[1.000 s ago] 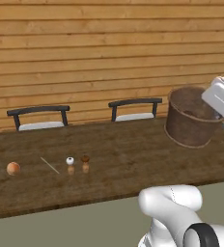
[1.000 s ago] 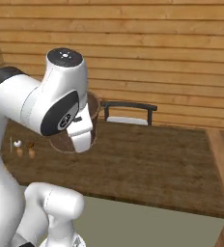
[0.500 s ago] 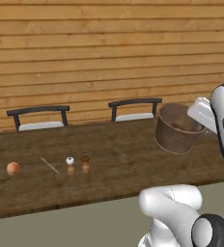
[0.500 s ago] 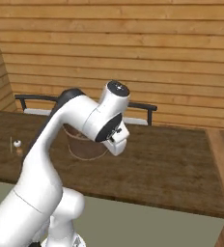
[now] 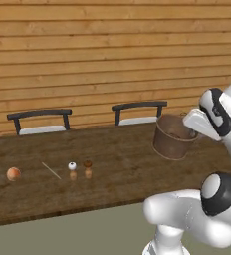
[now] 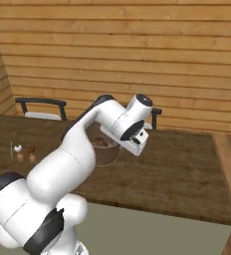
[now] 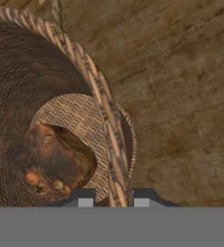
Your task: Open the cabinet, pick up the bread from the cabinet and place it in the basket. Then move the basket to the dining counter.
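Left base view: dining counter (image 5: 112,164) before plank wall (image 5: 112,55), 2 chairs (image 5: 137,113); fingers (image 7: 113,198) clamped on basket (image 5: 173,137) rim.

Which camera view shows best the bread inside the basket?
The hand view: it looks down into the basket at the bread. The left base view gives a glimpse above the rim; in the right base view the arm mostly covers the basket.

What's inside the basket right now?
In the hand view a dark crusty loaf, the bread, lies on the woven bottom of the basket. The near wall and rim hide part of the floor, so anything else in there can't be ruled out. The gripper is shut on the rim.
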